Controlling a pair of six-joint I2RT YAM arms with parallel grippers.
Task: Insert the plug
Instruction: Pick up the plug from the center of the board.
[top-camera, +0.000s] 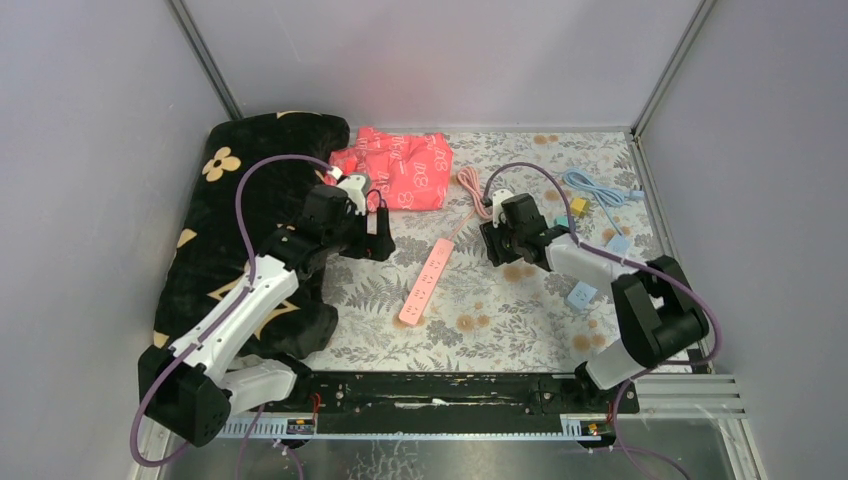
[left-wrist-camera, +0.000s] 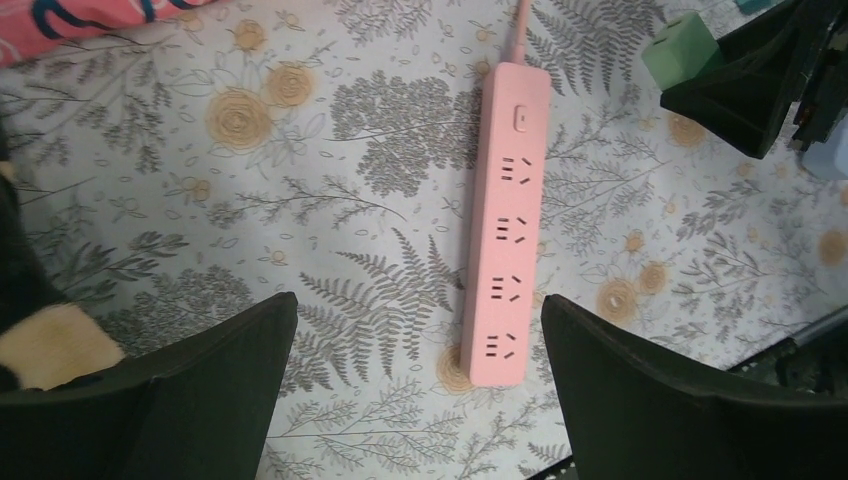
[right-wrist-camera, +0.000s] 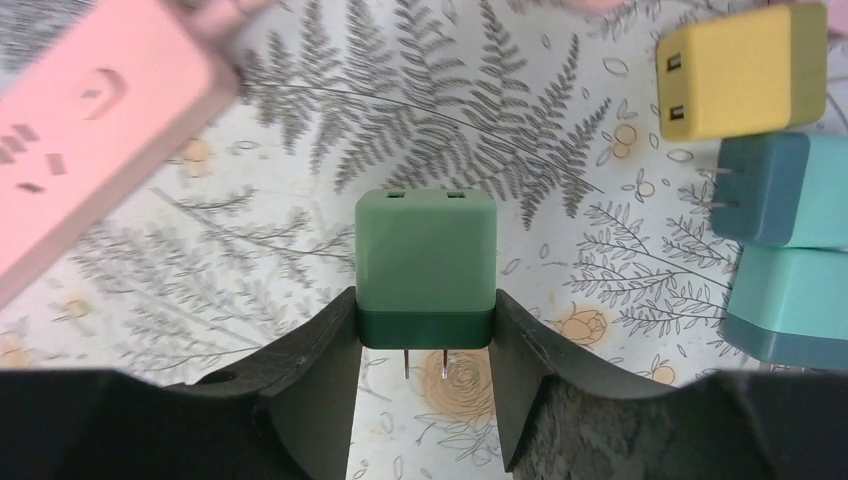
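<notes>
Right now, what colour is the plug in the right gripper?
The plug is green, darker at the prong end; best in right wrist view.

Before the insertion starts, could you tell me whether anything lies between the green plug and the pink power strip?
Nothing visible does: only floral tablecloth separates the green cube-shaped charger plug, clamped in the right pincer, from the pink plastic power strip.

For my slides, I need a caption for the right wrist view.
Right end effector grips the green plug, pink power strip at upper left.
</notes>
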